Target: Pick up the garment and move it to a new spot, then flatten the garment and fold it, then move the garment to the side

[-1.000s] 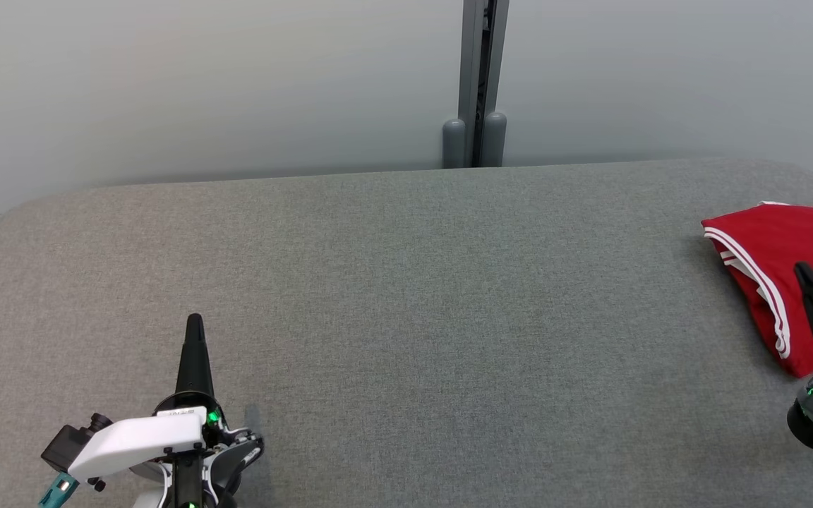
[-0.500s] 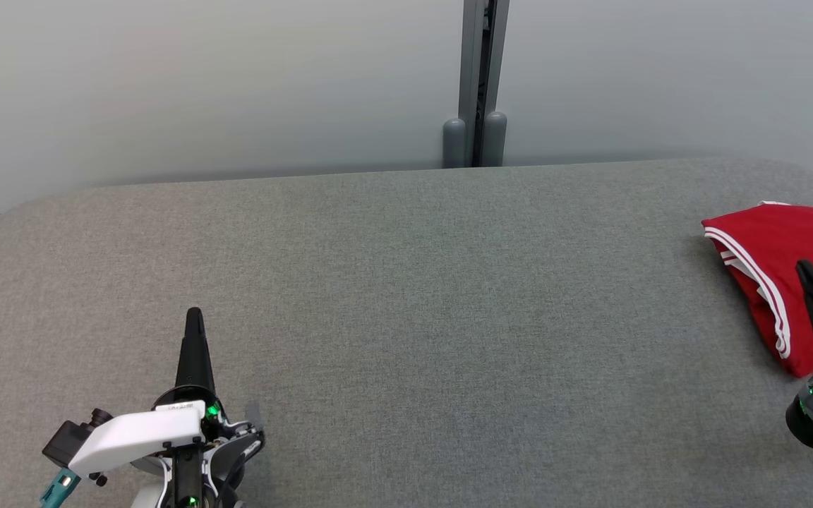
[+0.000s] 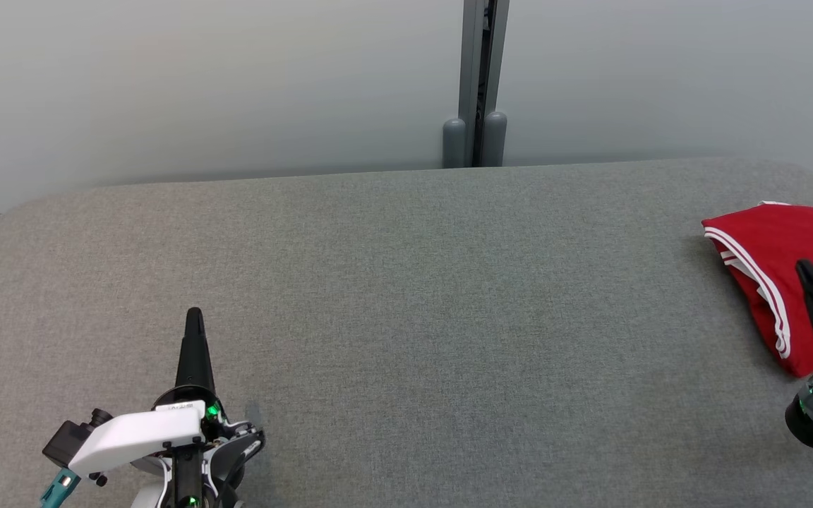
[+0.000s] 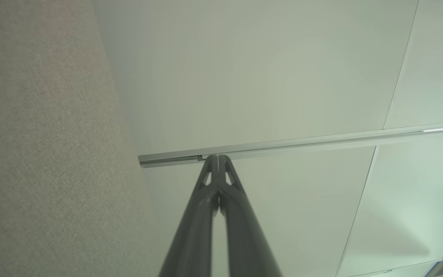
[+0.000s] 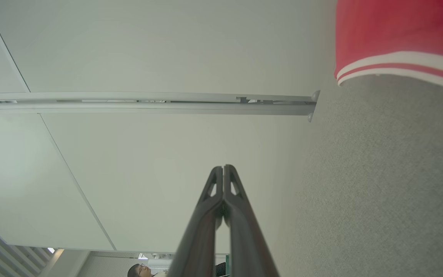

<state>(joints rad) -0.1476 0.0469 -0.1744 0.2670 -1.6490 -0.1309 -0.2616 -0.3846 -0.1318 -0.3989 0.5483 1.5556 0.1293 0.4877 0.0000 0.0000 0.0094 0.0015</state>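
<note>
garment: we saw the red garment (image 3: 766, 240), white stripes along one edge, lying folded at the far right end of the bench (image 3: 406, 282); the frame edge cut part of it off.
left tool: the left tool (image 3: 194, 312) hung over bare bench at the near left, fingers pressed together, holding nothing, well apart from the garment.
right tool: the right tool (image 3: 802, 267) sat over the garment's near edge, fingers pinched together with no cloth between them; it was clear of the fabric.
step: we judged the fold and the side move done, with nothing left to do.
doing it well: we reckoned the right tool should stay clear of the garment, so its tip would not drag the top layer.
risk: we thought a snag on the striped hem could open the fold.
</note>
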